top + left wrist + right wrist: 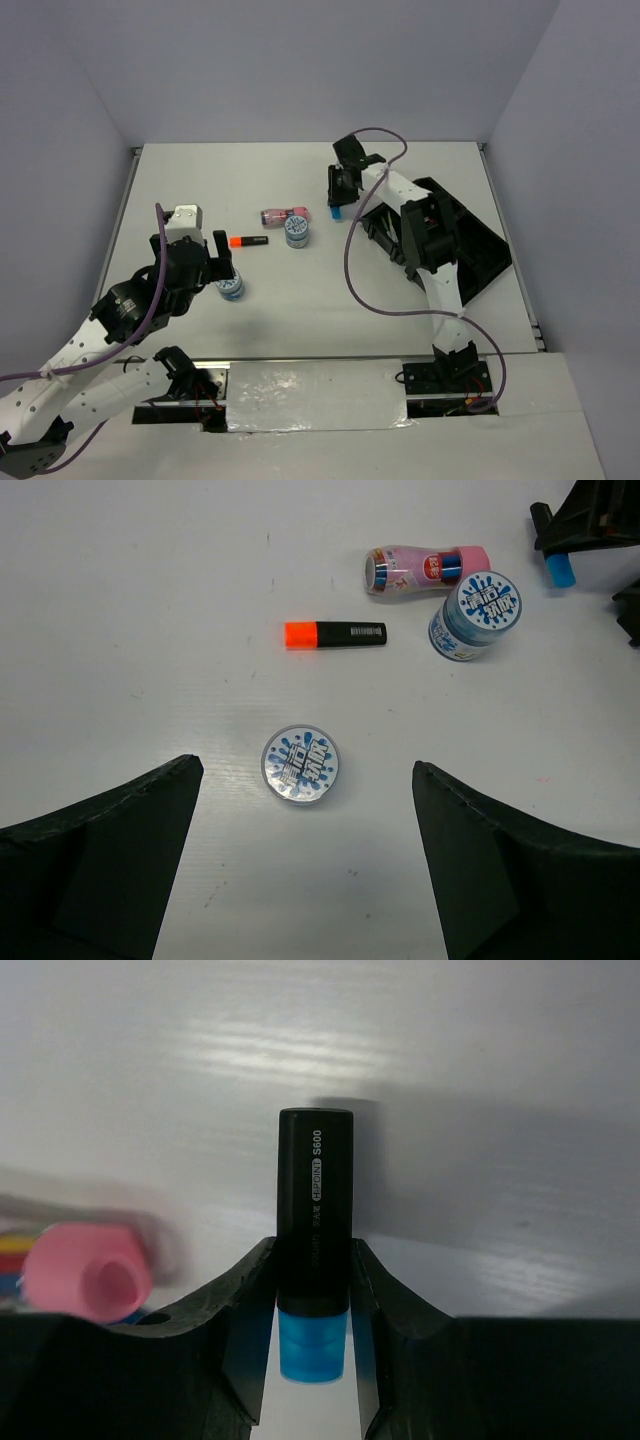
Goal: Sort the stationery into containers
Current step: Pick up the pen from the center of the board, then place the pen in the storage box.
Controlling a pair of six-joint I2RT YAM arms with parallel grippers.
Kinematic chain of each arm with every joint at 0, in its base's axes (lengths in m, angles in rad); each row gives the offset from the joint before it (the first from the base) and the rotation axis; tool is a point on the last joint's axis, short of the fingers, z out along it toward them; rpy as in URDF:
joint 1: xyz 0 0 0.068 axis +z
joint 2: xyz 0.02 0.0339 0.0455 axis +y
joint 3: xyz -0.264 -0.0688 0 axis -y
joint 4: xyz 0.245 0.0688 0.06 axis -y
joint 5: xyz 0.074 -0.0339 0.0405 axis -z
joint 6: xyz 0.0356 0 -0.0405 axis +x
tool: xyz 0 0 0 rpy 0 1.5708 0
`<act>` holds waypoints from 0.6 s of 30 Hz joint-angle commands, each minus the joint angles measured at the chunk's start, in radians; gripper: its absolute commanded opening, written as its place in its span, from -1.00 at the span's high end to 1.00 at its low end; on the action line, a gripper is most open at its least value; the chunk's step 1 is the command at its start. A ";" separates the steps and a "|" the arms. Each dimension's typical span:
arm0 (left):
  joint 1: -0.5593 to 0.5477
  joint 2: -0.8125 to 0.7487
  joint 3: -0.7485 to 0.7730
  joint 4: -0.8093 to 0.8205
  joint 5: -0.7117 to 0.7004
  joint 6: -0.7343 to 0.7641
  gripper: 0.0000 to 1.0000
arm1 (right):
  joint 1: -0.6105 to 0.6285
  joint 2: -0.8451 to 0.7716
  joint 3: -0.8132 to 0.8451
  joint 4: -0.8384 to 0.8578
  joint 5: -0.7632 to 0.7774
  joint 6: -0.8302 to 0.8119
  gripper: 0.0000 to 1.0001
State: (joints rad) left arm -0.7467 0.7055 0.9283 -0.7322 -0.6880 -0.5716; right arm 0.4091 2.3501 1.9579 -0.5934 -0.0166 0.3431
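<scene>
Blue-ended marker point(314, 1210) — pinched by right gripper point(313, 1265) | left gripper point(305, 772) wide above disc point(300, 764)

Bare table point(120, 630) rings the near disc point(300, 764); the orange marker point(335, 634) lies well beyond it.

1. The left tool point(222, 258) hovers just beside a blue-white disc point(231, 288).
2. An orange-ended marker point(248, 241), a pink tube point(283, 215) and a second disc point(297, 233) lie mid-worktop point(300, 310).
3. The right tool point(338, 200) grips a blue-ended marker point(335, 213) near the black organiser tray point(485, 250).
</scene>
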 commanded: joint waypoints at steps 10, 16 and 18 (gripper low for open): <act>0.006 -0.014 0.010 0.030 -0.004 0.021 -0.99 | -0.143 -0.409 -0.071 -0.087 -0.068 -0.290 0.59; 0.004 -0.015 0.007 0.034 0.004 0.026 -0.99 | -0.306 -0.543 -0.298 -0.067 0.015 -0.437 0.54; 0.004 -0.015 0.007 0.036 0.007 0.026 -0.99 | -0.372 -0.581 -0.384 -0.037 0.007 -0.428 0.54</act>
State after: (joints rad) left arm -0.7467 0.7021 0.9283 -0.7319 -0.6834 -0.5713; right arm 0.0887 1.8080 1.6634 -0.6132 -0.0410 -0.0147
